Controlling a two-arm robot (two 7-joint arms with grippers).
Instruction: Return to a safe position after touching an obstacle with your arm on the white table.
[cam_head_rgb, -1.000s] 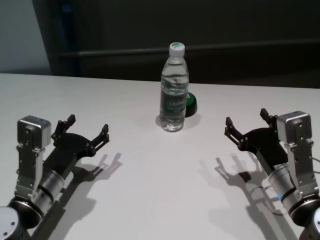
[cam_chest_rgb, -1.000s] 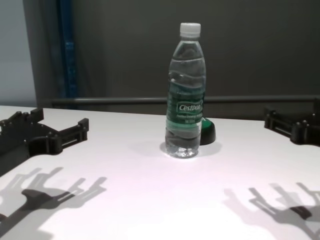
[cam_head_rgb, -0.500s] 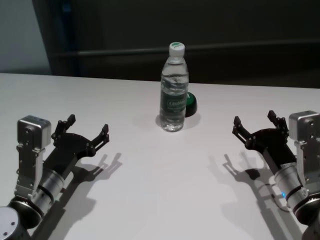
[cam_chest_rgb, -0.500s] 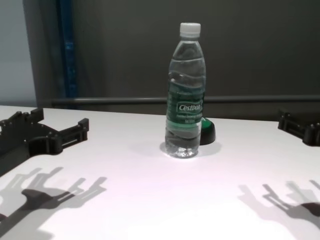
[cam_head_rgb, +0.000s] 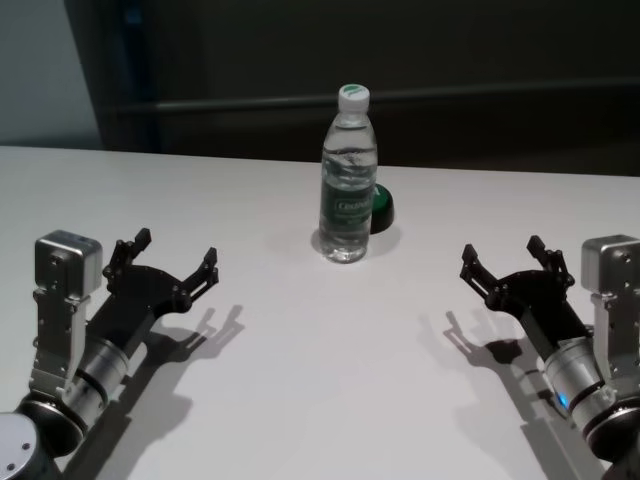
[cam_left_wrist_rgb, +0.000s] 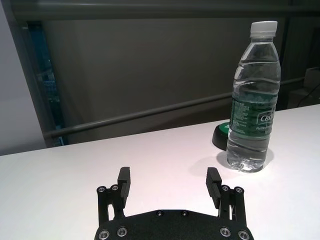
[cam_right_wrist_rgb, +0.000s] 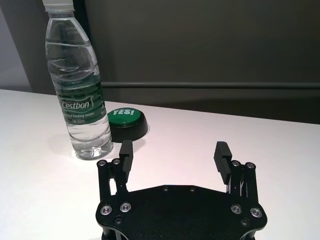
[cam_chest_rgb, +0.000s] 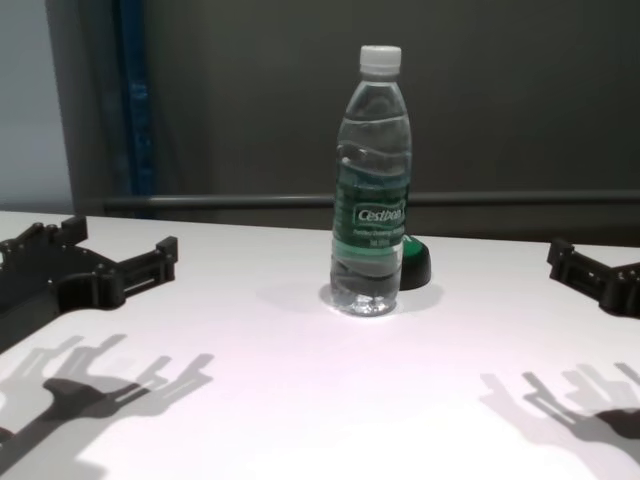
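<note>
while one bottle (cam_head_rgb: 349, 185) stands upright, left pincer (cam_head_rgb: 172, 264) and right pincer (cam_head_rgb: 505, 268) gape wide, empty.

A robot test room or lab is suggested rather than a home. Most of the lower frame is filled by a plain white table (cam_head_rgb: 300, 380), bare of any household clutter. Behind it, across the upper frame, a dark grey wall (cam_chest_rgb: 520, 100) is seen, crossed by a horizontal metal rail (cam_chest_rgb: 220, 202). A blue vertical post (cam_chest_rgb: 130, 100) stands at the upper left, beside a paler wall panel (cam_chest_rgb: 30, 100). A green push button marked "YES!" (cam_right_wrist_rgb: 128, 122), a typical experiment prop, sits on the tabletop.
</note>
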